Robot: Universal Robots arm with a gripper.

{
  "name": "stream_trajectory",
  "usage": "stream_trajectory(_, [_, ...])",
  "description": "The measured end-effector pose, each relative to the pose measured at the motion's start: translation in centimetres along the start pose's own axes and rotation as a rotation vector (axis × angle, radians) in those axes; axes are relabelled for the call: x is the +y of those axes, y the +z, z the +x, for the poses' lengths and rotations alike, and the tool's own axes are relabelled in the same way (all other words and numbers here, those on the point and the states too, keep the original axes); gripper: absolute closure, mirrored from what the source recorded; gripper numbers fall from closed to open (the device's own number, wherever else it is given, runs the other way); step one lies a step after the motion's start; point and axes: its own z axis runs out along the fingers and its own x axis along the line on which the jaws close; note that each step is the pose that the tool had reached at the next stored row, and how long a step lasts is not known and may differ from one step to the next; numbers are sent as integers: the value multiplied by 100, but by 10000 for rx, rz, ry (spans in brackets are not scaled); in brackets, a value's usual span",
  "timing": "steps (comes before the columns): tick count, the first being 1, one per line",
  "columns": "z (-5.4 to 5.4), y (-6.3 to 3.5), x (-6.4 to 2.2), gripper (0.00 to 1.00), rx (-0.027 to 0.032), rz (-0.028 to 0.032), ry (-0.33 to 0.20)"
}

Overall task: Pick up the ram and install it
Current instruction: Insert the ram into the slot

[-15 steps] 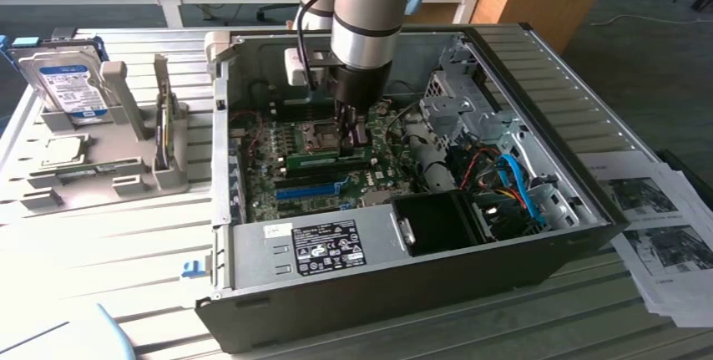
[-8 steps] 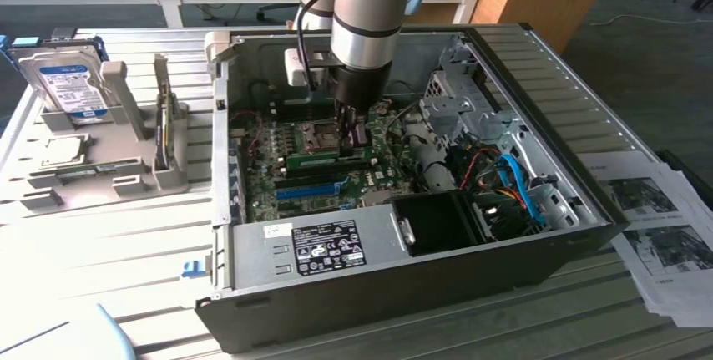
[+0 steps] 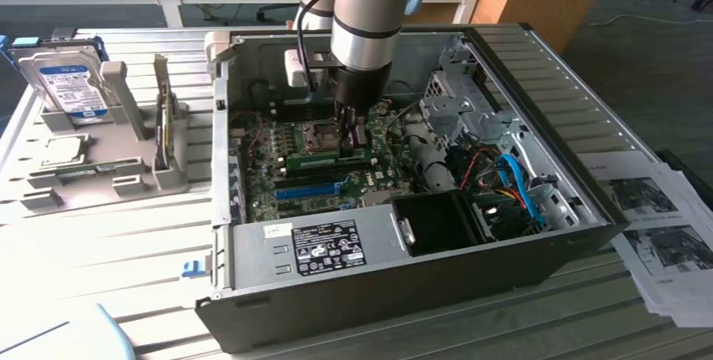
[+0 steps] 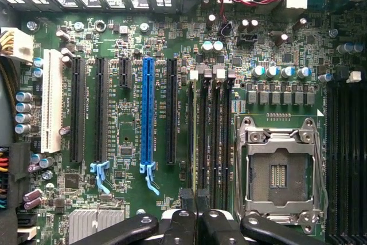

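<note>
Steadily press closed end effector [image 3: 354, 136] straight down onto thin green ram stick [image 3: 329, 159], lying alongside long bright-blue plastic slot [image 3: 306, 191].

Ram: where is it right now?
In the exterior view the ram stands on edge inside the open computer case, on the motherboard at the tips of the gripper, between the CPU socket and the blue slot.
</note>
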Motion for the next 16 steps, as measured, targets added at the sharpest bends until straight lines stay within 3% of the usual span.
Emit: stream_trajectory(16, [0, -5, 0, 89, 0, -11, 1])
